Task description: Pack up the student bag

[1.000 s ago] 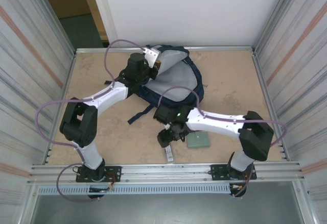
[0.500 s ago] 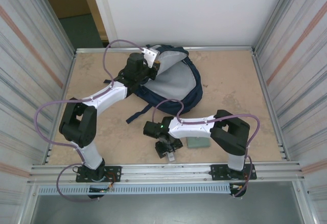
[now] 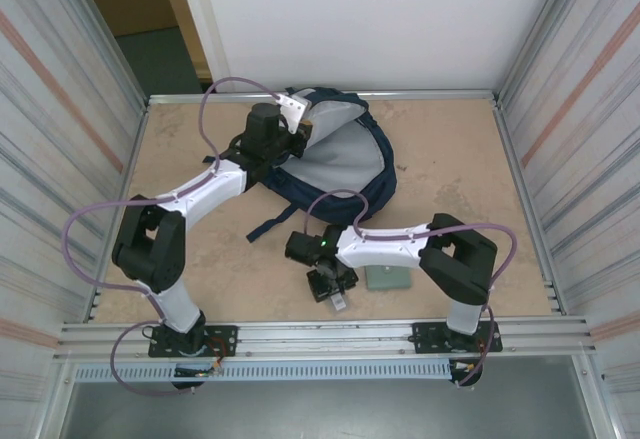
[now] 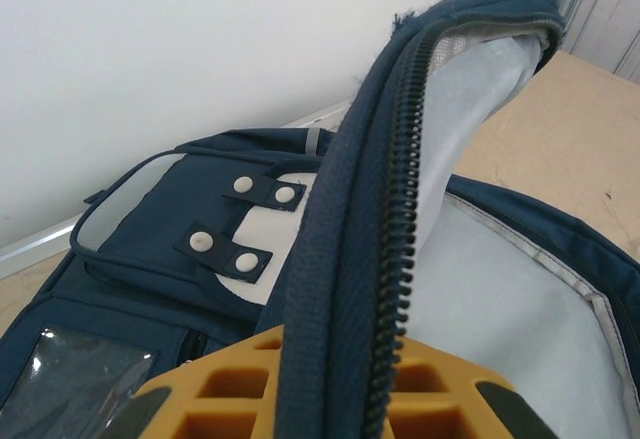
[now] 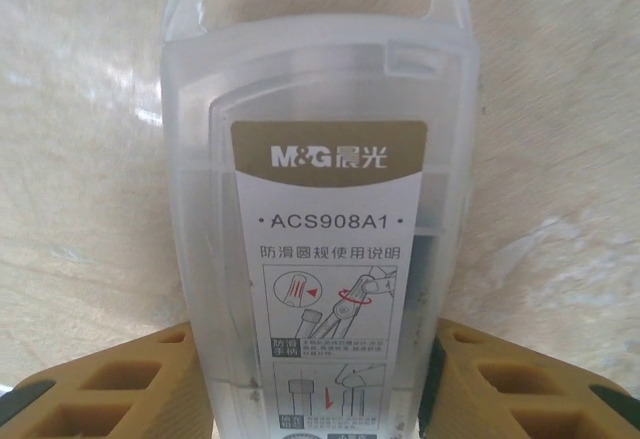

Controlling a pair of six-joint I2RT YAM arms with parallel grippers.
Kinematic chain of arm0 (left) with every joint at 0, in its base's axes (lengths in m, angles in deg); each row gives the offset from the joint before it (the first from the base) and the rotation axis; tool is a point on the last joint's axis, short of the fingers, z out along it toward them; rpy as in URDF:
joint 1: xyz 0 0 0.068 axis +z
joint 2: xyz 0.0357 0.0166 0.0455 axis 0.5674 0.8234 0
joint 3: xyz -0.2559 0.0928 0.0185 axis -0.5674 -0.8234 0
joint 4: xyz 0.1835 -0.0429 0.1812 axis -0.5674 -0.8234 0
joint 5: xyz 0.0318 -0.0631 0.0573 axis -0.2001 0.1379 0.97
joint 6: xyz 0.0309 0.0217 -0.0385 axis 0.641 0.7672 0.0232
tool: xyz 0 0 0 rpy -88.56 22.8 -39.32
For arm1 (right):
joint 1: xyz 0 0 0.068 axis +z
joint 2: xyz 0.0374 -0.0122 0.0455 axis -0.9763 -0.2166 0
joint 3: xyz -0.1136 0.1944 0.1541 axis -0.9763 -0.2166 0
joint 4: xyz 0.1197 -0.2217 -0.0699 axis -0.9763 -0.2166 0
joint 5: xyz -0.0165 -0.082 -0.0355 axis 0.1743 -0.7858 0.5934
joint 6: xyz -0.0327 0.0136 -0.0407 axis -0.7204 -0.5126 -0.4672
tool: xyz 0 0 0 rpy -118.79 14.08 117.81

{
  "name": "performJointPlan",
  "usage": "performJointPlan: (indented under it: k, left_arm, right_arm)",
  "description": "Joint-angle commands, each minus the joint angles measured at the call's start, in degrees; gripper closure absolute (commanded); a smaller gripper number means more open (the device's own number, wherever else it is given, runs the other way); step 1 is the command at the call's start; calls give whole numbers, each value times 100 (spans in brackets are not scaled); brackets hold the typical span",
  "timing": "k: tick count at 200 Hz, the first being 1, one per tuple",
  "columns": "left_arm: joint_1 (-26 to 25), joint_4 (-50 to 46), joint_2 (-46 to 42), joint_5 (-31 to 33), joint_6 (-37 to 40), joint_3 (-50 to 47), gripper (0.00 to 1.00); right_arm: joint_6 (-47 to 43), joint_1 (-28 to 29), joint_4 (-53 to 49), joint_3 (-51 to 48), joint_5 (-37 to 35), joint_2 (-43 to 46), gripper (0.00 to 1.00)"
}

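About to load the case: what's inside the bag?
Pale grey lining shows inside the open bag, bare. The raised flap and left tool cover its left part; contents there are hidden.

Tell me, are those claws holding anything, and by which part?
Left gripper pinches the student bag at the zipper edge of its raised flap. Right gripper grips the clear plastic case by the end opposite its hanging tab.

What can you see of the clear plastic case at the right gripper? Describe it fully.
The clear plastic case is long, translucent and frosted, with a hang-hole tab at its far end. A white-and-tan label reads M&G ACS908A1 above Chinese text and small diagrams. It lies on the beige table, with the right gripper closed on its long sides.
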Motion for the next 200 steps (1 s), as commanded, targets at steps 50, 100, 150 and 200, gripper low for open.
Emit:
performJointPlan:
  k: [50,100,150,200]
  left_arm:
    - [92,-402,-482,-193,-613,187,95]
    - [65,17,-562,-840,-1207,51,97]
    - [30,337,-711,-1117,-1468,9,98]
    - [15,1289,-725,-1578,-1692,-319,99]
  right_arm:
    - [202,-2257,890,-14,1174,1626,51]
    - [1240,-3794,2347,647,2412,912,52]
    - [2801,-4357,3732,1017,2505,-291,49]
    - [3409,-4222,4426,1931,2445,-1513,48]
